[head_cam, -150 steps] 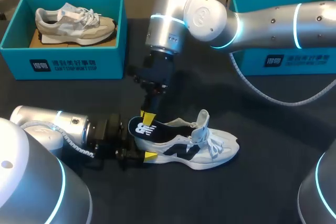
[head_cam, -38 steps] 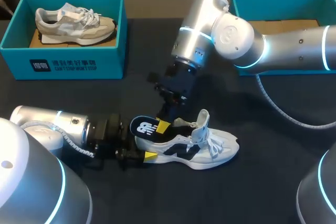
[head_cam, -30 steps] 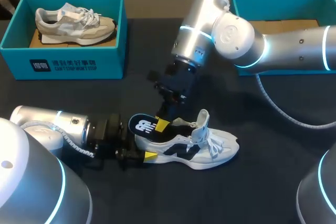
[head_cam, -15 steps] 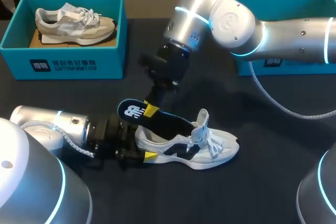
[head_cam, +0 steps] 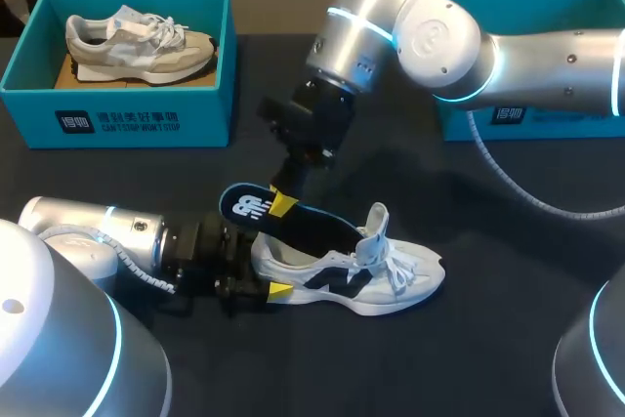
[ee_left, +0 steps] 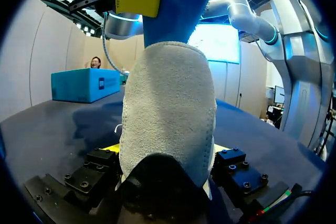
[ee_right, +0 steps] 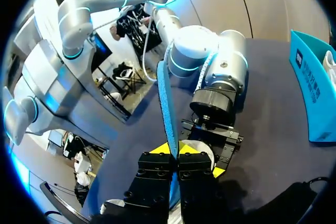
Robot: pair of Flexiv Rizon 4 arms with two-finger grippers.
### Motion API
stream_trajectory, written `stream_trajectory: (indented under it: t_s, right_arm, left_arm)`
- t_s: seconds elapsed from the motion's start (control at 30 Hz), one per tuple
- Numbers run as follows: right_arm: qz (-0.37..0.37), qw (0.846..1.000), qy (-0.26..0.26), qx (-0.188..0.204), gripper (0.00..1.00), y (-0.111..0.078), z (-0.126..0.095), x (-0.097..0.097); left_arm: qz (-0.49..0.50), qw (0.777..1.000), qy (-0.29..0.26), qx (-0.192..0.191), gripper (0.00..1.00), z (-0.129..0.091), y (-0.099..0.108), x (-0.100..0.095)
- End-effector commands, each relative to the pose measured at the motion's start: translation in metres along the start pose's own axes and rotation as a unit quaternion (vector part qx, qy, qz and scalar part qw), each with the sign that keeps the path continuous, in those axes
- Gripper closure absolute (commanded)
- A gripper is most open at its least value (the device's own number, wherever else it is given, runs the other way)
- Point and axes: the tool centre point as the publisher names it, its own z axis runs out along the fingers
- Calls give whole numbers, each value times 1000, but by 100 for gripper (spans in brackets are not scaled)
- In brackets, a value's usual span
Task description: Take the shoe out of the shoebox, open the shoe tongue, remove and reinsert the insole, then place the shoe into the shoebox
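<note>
Right pincer (head_cam: 281, 205) pinched shut on the heel end of the insole (head_cam: 314, 226).
From its tips the insole slants down and away, toe end inside the sneaker (head_cam: 386, 278); just beneath, left pincer (ee_left: 168, 153) clamps the sneaker's heel.

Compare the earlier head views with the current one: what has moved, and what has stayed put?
The right gripper, shut on the insole, has lifted its heel end up and back, drawing it partly out of the shoe. The left gripper still clamps the shoe's heel; the shoe has not shifted.
</note>
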Motion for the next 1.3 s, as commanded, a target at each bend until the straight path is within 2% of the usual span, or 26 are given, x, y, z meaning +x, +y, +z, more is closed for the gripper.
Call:
stream_trajectory:
  t_s: [0.03, 0.13, 0.17, 0.2, 0.4, 0.63, 0.93, 1.3]
  right_arm:
    - [-6, 1000, -2, -4, 100, 1, 1, 0]
    - [-8, 1000, -3, -7, 100, 3, 1, -2]
    - [-34, 998, -17, -41, 100, 20, -12, -7]
    - [-36, 998, -22, -47, 100, 23, -15, -6]
    - [-54, 996, -42, -51, 100, 48, -38, -2]
    - [-57, 996, -46, -51, 100, 63, -54, 1]
    - [-81, 992, -57, -72, 100, 82, -84, 13]
    - [-90, 988, -73, -104, 100, 95, -121, 41]
  left_arm:
    - [0, 1000, -2, -1, 100, 1, 0, 0]
    - [0, 1000, -2, -1, 100, 1, 0, 0]
    - [0, 1000, -2, -1, 100, 1, 0, 0]
    - [0, 1000, -2, -1, 100, 1, 0, 0]
    - [0, 1000, -2, -1, 100, 1, 0, 0]
    - [0, 1000, -2, -1, 100, 1, 0, 0]
    - [0, 1000, -2, -1, 100, 1, 0, 0]
    - [0, 1000, -2, -1, 100, 1, 0, 0]
